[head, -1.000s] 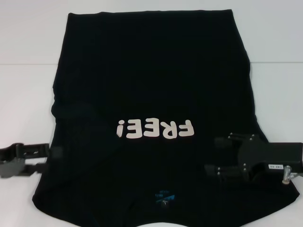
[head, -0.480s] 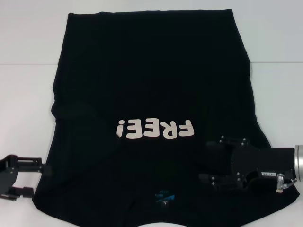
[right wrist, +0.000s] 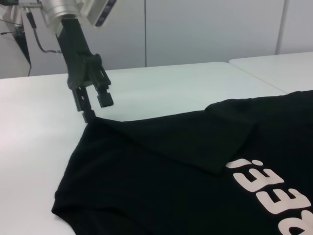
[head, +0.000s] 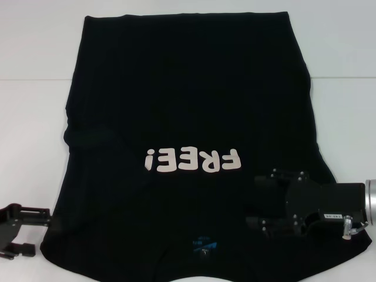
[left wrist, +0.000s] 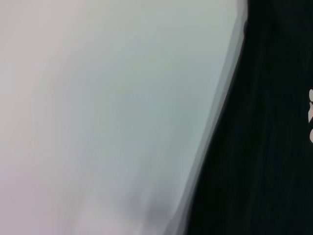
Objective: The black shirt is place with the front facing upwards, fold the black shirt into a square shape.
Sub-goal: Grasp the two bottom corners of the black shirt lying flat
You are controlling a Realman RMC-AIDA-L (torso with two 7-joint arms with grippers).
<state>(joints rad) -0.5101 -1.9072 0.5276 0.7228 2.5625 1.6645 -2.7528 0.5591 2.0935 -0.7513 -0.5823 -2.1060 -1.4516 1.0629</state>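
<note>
Lying flat and front-up on the white table [head: 35, 117], the shirt [head: 188, 88] fills the middle of the head view with its collar and blue label [head: 202, 244] at the near edge and its hem at the far edge; both sleeves look already turned in, so the outline is a long panel, and the remaining folds would bring it toward a square. The left gripper [head: 30, 232] sits at the near left corner, just beside the cloth edge, with its fingers [right wrist: 105, 99] spread and empty; in the right wrist view the lower tip seems to meet the corner of the fabric. The right gripper [head: 257, 201] hovers over the near right part of the shirt with its two fingers apart, holding nothing. The cloth should handle as light, limp and easily dragged: it will sag between two grip points, wrinkle if pulled from one side only, and may slide on the smooth table. The best holds are probably the two near corners by the shoulders, pinched through the doubled layers at matching points, so the edge lifts evenly and the folded sleeves stay tucked.
</note>
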